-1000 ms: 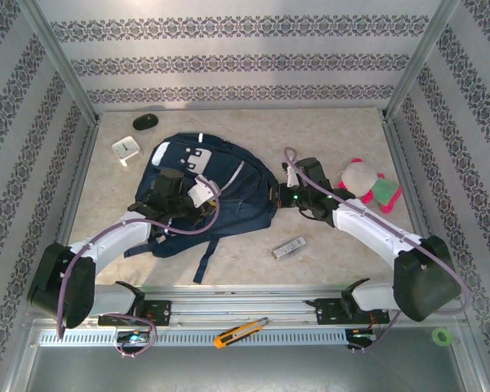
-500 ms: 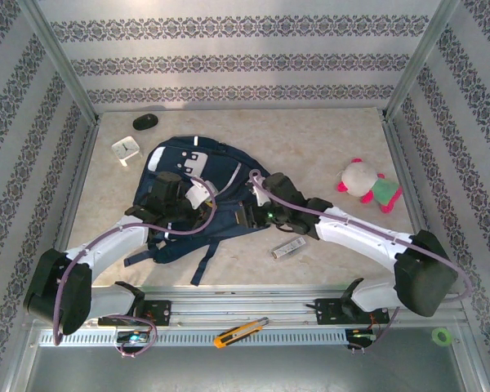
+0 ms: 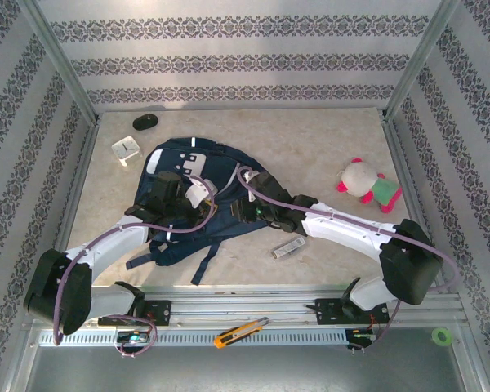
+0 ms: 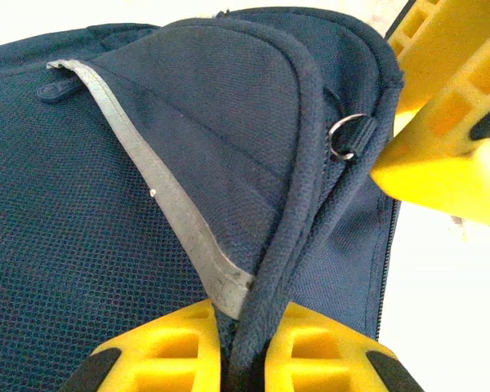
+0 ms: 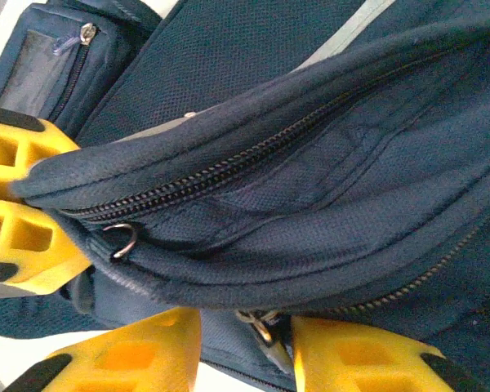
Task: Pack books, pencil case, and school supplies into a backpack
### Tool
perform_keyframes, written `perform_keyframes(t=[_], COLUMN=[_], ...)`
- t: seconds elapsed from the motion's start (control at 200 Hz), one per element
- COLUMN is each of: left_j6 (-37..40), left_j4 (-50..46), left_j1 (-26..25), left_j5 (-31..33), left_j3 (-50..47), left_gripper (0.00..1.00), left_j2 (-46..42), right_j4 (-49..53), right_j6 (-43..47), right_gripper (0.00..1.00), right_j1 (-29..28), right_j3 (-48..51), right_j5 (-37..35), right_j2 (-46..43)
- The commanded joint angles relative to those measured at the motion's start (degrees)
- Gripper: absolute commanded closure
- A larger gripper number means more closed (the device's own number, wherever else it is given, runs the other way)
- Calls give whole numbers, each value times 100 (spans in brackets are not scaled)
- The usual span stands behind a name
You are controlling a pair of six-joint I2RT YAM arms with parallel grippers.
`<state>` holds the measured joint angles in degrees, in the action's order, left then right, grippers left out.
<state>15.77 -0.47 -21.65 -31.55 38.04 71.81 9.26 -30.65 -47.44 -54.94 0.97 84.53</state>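
Clearly, left gripper (image 4: 243,359) is clamped on the backpack (image 4: 106,204); right gripper (image 5: 245,359) straddles a zip pull (image 5: 265,327), grip unclear.

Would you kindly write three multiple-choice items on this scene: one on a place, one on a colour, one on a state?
1. The plush toy lies: A) on the table, right of the backpack B) inside it C) on a shelf.
2. The clock is: A) red B) white C) green.
3. The left gripper is: A) open B) shut on a pen C) shut on the backpack's edge.
Answers: A, it sits on bare tabletop; B, its face is white; C, its jaws pinch the blue rim.
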Motion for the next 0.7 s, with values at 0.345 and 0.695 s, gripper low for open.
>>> perform_keyframes(t=[0.345, 0.695], left_j6=[352, 890], left_j4=[-510, -1104], left_j1=[53, 47], left_j5=[433, 131], left_j3=[161, 188], left_gripper=[95, 90], left_j2=[-125, -181], right_j4=[809, 403], right_j6=[22, 718], right_gripper=[100, 100], right_j1=[371, 751], right_j3=[79, 197], right_j5=[-1306, -141], right_j2=[-337, -369])
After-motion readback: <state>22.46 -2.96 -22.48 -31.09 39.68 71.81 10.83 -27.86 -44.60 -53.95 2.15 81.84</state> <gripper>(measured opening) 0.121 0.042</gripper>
